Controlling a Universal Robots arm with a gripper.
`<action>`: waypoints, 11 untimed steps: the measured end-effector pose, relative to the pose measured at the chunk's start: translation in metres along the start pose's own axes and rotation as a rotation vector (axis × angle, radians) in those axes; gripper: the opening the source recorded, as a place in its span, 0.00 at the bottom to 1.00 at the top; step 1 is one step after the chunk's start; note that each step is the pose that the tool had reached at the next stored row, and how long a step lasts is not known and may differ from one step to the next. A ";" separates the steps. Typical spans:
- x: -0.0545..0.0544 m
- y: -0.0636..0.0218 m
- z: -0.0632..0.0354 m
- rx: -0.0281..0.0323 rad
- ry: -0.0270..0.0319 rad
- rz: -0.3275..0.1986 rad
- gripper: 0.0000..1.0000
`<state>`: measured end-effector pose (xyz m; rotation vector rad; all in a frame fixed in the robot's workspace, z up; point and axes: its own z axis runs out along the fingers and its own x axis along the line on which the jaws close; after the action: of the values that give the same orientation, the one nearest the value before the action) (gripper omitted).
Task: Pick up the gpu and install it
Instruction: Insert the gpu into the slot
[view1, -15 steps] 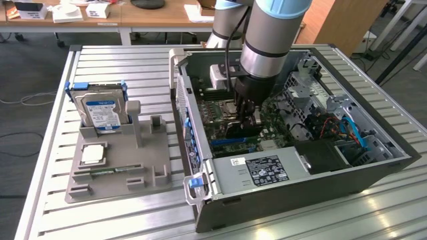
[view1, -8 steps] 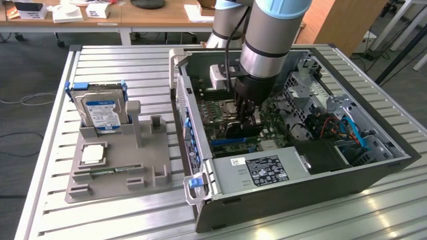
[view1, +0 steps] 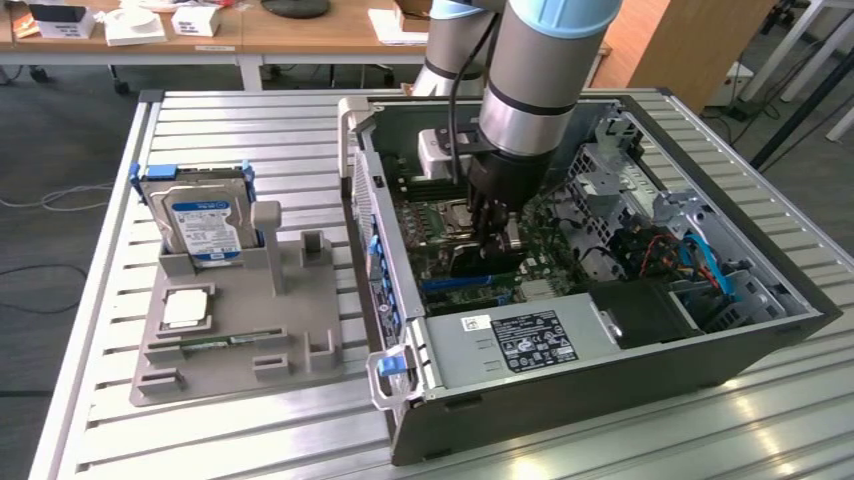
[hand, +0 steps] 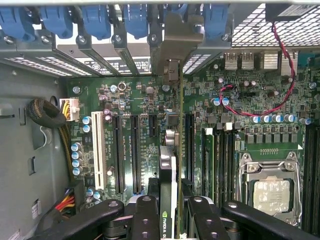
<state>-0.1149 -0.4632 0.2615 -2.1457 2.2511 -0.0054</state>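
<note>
Black fingers of the gripper were clamped from both sides on the gpu, which stood on edge over the motherboard. A green logo patch sat on the card's face just between the jaws; its lettering read "NVIDIA". The card ran in line with the long black slots, and its grey bracket reached the rear wall under a row of blue clips. Whether its edge was fully down in a slot could not be told. Beside it lay a white slot on one side and a CPU socket on the other, with a red wire looping above the socket. From the exterior view the arm came down into the open case, just above the power supply, whose black label carried white print too fine to read. Well apart, toward the exterior view's left, a hard drive with a blue-and-white label stood upright in a grey holder on the slatted table.
</note>
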 end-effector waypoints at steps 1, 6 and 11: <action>0.000 0.0001 0.0002 -0.0001 0.0002 0.000 0.27; 0.000 0.0001 0.0006 -0.0002 0.0003 0.000 0.27; 0.000 0.0001 0.0013 -0.0001 0.0002 0.000 0.27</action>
<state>-0.1150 -0.4632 0.2602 -2.1459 2.2512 -0.0055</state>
